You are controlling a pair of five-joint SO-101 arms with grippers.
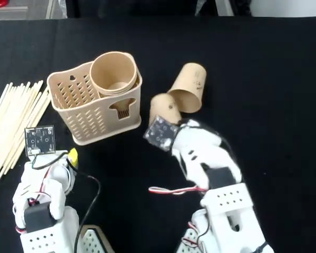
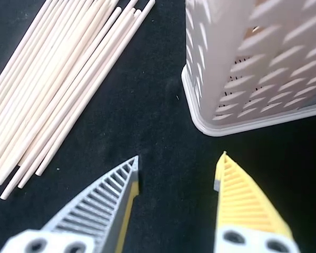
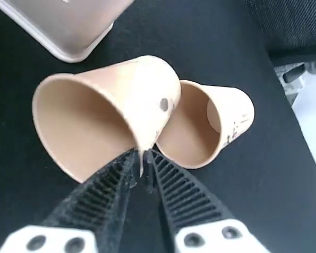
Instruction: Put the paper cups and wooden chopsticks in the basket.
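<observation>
Paper cup (image 3: 131, 89) rim pinched by right end effector (image 3: 142, 158), left end effector (image 2: 180, 157) spread beside basket (image 2: 242, 63)

The bench (image 1: 263, 79) is black. The basket (image 1: 89, 113) is cream, patterned with rows of slanted slots. The chopsticks (image 1: 13, 124) are pale wood. The cups (image 1: 113, 74) are tan; the pinched cup (image 3: 105, 116) bears a small grey dot. The left fingers (image 2: 245, 197) are yellow and pale grey, the right fingers (image 3: 108, 190) black, all ribbed.
</observation>
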